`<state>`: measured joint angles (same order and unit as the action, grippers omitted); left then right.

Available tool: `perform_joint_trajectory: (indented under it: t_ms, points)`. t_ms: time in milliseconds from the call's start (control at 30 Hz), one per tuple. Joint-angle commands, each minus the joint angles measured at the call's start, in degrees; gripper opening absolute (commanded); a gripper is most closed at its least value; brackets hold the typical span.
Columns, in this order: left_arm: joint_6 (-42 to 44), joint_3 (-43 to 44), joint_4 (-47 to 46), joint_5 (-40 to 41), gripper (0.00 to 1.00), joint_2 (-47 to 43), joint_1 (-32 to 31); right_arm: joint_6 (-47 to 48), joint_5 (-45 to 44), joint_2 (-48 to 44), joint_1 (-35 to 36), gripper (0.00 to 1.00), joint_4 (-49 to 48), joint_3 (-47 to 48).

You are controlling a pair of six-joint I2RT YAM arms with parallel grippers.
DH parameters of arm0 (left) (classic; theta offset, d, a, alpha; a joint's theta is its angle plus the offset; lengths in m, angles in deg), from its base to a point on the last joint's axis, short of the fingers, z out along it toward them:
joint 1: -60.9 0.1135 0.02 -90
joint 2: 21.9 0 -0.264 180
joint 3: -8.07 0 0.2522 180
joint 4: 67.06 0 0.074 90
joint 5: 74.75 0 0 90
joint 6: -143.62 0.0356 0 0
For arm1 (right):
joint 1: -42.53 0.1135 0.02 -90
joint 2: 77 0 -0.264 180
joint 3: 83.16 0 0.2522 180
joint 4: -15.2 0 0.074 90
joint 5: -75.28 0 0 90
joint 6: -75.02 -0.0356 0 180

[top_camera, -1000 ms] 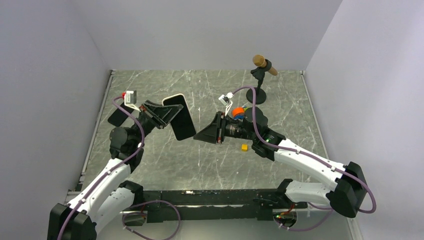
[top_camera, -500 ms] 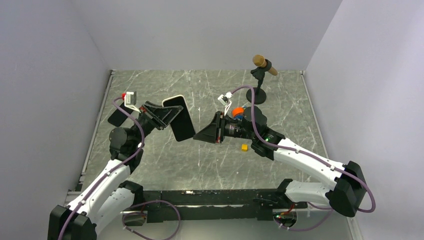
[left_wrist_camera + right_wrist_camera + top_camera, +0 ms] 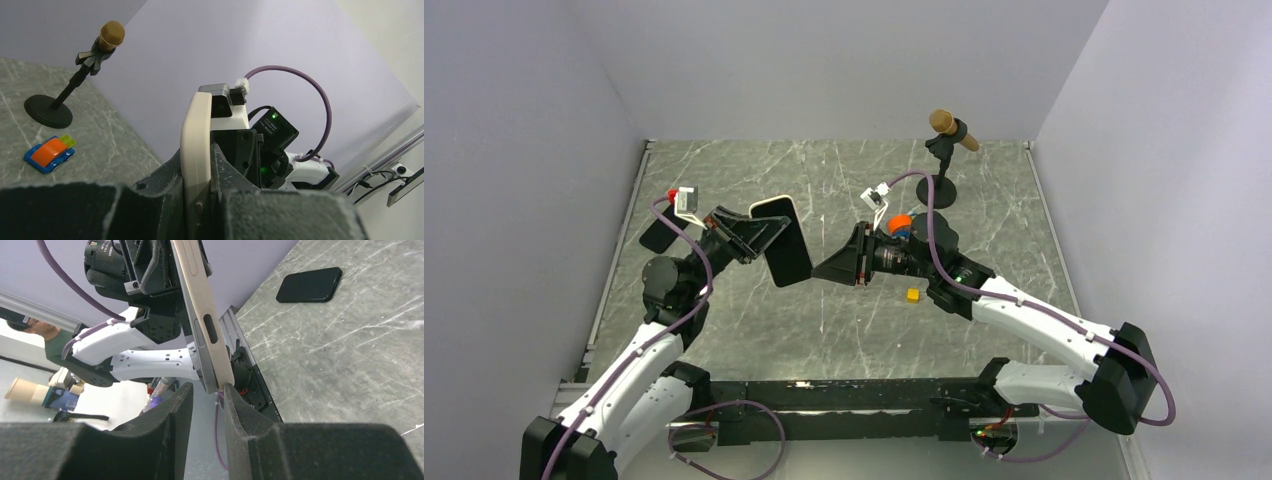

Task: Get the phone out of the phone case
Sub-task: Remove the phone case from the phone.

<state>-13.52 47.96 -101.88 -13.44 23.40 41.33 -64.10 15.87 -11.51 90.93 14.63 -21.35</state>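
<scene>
marble table (image 3: pixel 824 335) | phone (image 3: pixel 790 256) in case (image 3: pixel 196 135) | left fingers (image 3: pixel 160 200) clamped on case | right fingers (image 3: pixel 165 435) apart

Plain lilac walls (image 3: pixel 824 60), grey marble tabletop (image 3: pixel 824 320)

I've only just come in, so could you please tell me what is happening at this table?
The left claw is clamped on the phone, which sits in its cream case, and holds it up above the table. The right claw is open at the phone's lower corner, its fingers to either side of the edge without clearly pinching it. The phone is not yet out of the case.
</scene>
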Motion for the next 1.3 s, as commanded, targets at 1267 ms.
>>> perform_joint_trajectory:
  t_ms: [1267]
  points:
    - [-2.2, 1.8, 1.9, -1.3, 0.00, -0.8, 2.0, 1.1, -1.4, -0.3, 0.0, 0.35, -1.2, 0.2]
